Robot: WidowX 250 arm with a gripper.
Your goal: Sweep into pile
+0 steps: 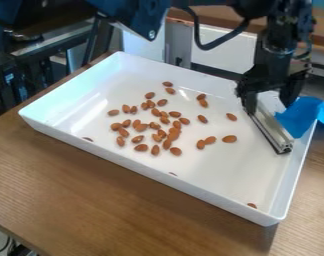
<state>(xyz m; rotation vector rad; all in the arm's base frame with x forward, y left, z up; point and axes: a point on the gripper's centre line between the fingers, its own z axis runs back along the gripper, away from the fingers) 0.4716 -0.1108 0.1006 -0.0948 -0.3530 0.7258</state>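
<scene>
1. Almonds (173,136) lie inside the white tray (151,171), and the tray stands on the wooden table (91,182).
2. Most of the almonds make one loose group, around the middle of the tray and a little to its left side in the view. Some of them touch each other, others are apart.
3. Two almonds lie near together behind this group. To the right of it there are several more, some in pairs and some alone.
4. Three further almonds are at the near wall of the tray: one toward the left, one near the middle and one close to the right corner. The wall hides a part of each.
5. The black pincer (268,92) is at the right end of the tray, above its inside. It is spread.
6. Just under the pincer is a metal bar (271,127), which slants toward the near side, with its lower end near the right wall.
7. A blue cloth (301,115) is beside the bar and reaches over the right wall.
</scene>
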